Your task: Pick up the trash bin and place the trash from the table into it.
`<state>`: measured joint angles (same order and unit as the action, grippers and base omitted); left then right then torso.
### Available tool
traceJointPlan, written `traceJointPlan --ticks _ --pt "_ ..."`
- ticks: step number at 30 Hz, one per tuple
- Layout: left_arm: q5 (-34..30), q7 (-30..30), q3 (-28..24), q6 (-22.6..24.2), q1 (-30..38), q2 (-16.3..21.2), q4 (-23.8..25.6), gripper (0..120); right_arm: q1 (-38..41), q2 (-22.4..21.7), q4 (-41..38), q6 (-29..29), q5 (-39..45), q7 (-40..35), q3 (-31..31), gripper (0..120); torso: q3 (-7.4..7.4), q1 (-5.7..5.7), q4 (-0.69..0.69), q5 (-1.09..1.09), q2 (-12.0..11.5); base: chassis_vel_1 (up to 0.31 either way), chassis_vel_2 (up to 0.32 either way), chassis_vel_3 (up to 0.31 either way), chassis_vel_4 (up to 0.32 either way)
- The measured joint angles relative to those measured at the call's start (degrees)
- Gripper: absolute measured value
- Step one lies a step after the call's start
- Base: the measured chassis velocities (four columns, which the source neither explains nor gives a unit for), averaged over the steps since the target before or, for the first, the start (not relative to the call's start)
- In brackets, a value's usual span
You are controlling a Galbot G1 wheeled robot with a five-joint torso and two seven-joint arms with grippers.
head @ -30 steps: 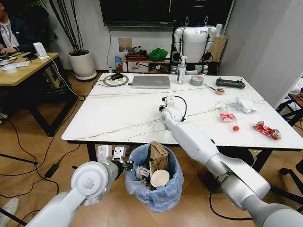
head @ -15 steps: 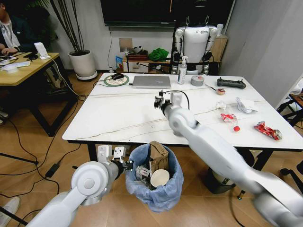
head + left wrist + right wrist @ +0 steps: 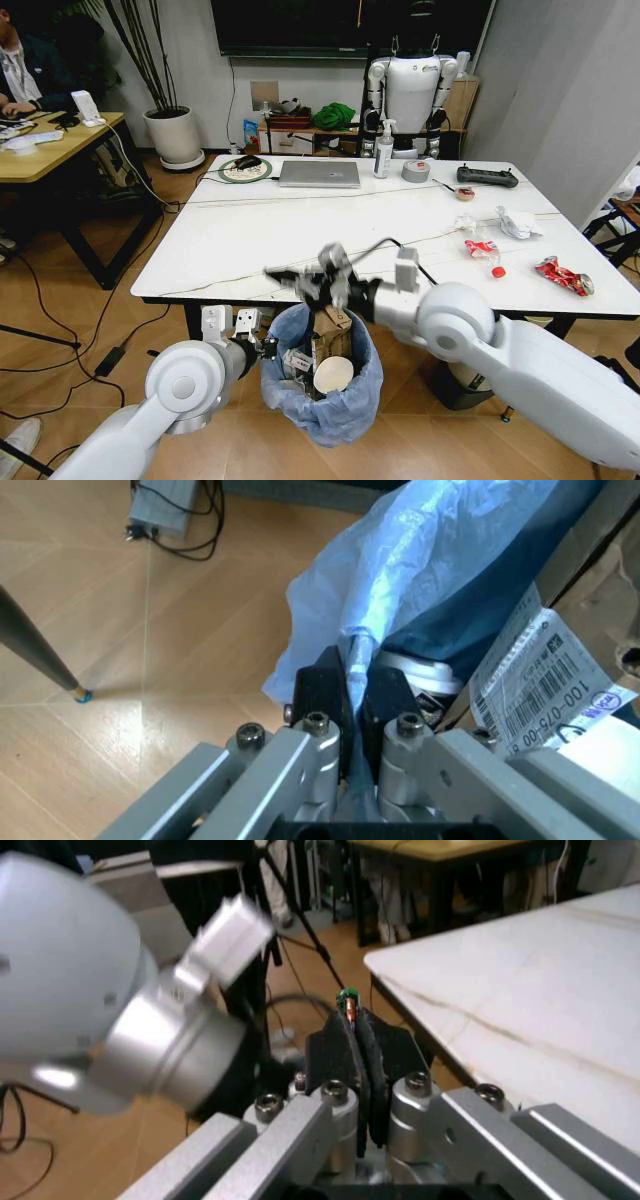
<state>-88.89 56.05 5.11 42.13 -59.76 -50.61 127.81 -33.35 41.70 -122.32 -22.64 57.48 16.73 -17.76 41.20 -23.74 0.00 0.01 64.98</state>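
Bench (image 3: pixel 260 240), glossy white with black frame, carries a crushed red can and a red-labelled plastic bottle near its right edge. Below its front edge sits the small blue-bagged trash bin (image 3: pixel 340 405), its rim pinched by the left gripper (image 3: pixel 357 676). Right gripper (image 3: pixel 352 1014), above the bin, has jaws closed on a thin scrap (image 3: pixel 348 1001).

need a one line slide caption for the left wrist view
Left tool shut on the crinkled light-blue bag rim of the small round trash bin, above a wooden floor.
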Motion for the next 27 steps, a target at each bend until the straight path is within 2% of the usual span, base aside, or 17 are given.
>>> traceJointPlan --ticks 7,13,15,17,22,24,27 --pt "-0.28 0.14 0.00 0.00 0.06 0.26 0.75 0 -5.83 -2.68 2.72 3.03 -8.78 4.77 1.68 0 0.00 -0.01 0.00 0.00 0.00 0.000 0.000 0.000 0.000" --pt "-0.29 0.17 -0.03 0.00 -0.10 0.33 1.00 0 -6.98 -3.39 4.27 4.57 -12.97 7.09 2.51 0 0.00 -0.01 0.00 0.00 0.00 0.000 0.000 0.000 0.000" --pt "-0.30 0.19 -0.02 0.00 -0.10 0.45 1.14 0 -7.48 -3.63 4.35 5.27 -13.43 7.51 2.53 10 0.01 -0.01 0.00 0.00 0.00 0.000 0.000 0.000 0.000" --pt "-0.34 0.20 0.02 0.00 -0.11 0.54 1.20 0 -7.59 -3.58 4.07 5.26 -13.12 7.47 2.43 14 0.01 -0.01 0.00 0.00 0.00 0.000 0.000 0.000 0.000" --pt "-0.42 0.22 0.05 0.00 -0.26 0.58 1.31 0 -7.33 -2.91 3.44 5.08 -11.95 5.96 2.31 35 0.01 -0.01 0.01 0.01 0.00 0.000 0.000 0.000 0.000" --pt "-0.42 0.22 0.05 0.00 -0.30 0.53 1.36 0 -7.20 -2.85 3.41 5.06 -11.76 5.74 2.36 39 0.01 -0.01 0.01 0.00 0.00 0.000 0.000 0.000 0.000" --pt "-0.42 0.22 0.05 0.00 -0.39 0.46 1.52 0 -6.99 -2.75 3.36 4.95 -11.50 5.45 2.48 50 0.01 -0.01 0.01 0.00 0.00 0.000 0.000 0.000 0.000"
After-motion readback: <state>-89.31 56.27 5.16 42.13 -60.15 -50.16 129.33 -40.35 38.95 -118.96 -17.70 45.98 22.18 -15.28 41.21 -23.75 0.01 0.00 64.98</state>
